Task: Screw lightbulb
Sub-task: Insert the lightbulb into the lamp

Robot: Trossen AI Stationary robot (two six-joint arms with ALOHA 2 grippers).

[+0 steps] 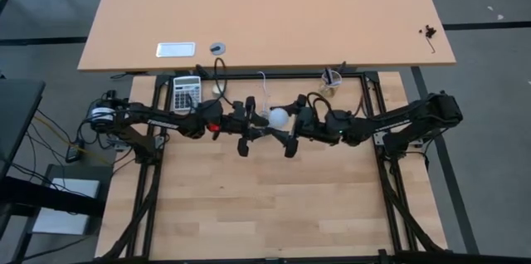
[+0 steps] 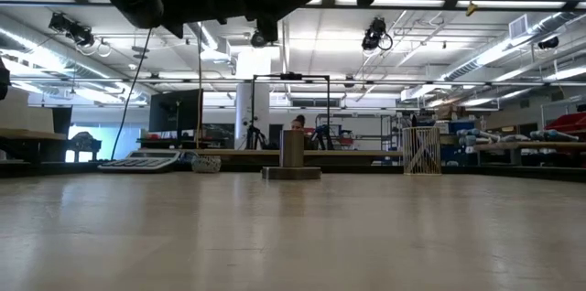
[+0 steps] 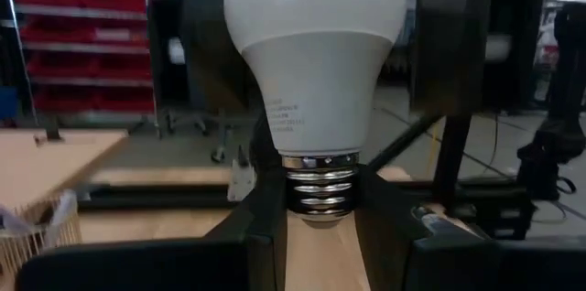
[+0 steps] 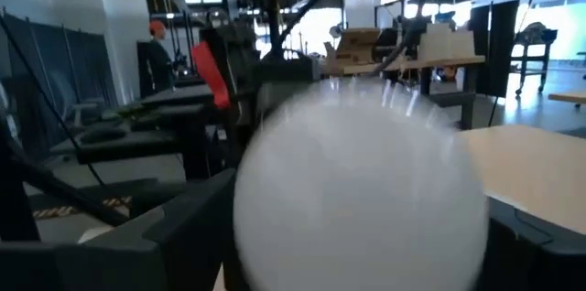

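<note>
The white lightbulb (image 1: 276, 118) hangs high above the table's middle, between my two grippers, which meet there. My left gripper (image 1: 262, 120) comes from the table's left and is shut on the bulb's grey screw end (image 3: 320, 186). My right gripper (image 1: 290, 123) faces it from the table's right and is open. Its fingers (image 4: 183, 231) stand on either side of the blurred globe (image 4: 359, 209); I see no touch. The grey socket (image 2: 291, 156) stands upright on its flat base toward the far side of the table. My left gripper pinches the bulb's threaded screw end (image 3: 320, 190) between its two fingers (image 3: 267, 213). The fingers reach in about level from the table's left. The bulb sticks out beyond them with its globe toward the right gripper, lifted clear of the table.
A calculator (image 1: 187, 92) lies at the far left of the work table and a small basket (image 1: 332, 81) at the far right. Black frame rails (image 1: 249, 74) run along the far edge. The wooden top (image 1: 265, 206) nearer the front lies bare.
</note>
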